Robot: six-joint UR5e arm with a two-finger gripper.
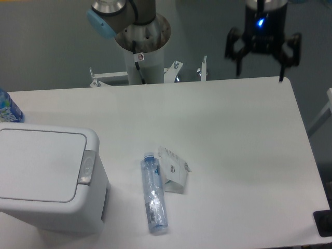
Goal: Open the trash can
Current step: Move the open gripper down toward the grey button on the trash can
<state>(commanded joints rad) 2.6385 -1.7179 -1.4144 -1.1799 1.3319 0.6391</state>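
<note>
The trash can (49,176) is a large white boxy bin at the front left of the table, its flat lid shut and a grey button strip (86,167) on its right side. My gripper (260,72) hangs open near the table's far right edge, fingers pointing down, a blue light glowing on its body. It is far from the trash can and holds nothing.
A clear water bottle (154,193) lies on the table beside a small white packet (174,169). The arm's base column (143,49) stands behind the table. A blue-labelled bottle (8,109) peeks in at the left edge.
</note>
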